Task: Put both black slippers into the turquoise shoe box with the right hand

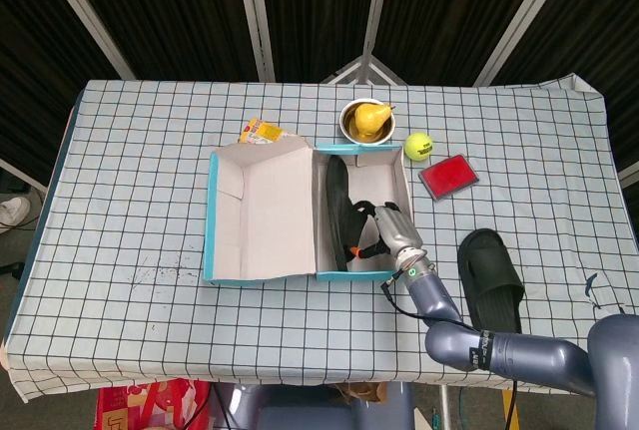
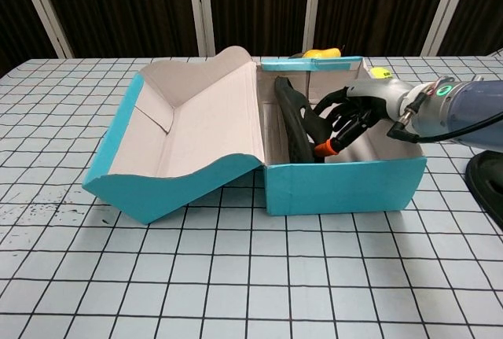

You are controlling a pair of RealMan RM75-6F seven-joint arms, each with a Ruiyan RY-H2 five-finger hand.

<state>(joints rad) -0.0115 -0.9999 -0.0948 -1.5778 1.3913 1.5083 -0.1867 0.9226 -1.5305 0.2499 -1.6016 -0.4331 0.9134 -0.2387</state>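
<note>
One slipper point(image 1: 342, 213) boxed, one slipper point(image 1: 490, 264) outside.

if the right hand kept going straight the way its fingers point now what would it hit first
Probably the black slipper standing on edge inside the turquoise shoe box: the right hand already grips it, with the box's raised lid behind it.

Right arm point(image 1: 499, 355) reaching in from the lower right, forearm angled up and leftward, wrist with a lit green ring. Right hand point(image 2: 346, 116) at the arm's end, dark fingers point(image 2: 334, 115) curled, orange-tipped digit pointing down, gripping a black slipper point(image 2: 295, 119). Left arm and hand out of sight in both views.
</note>
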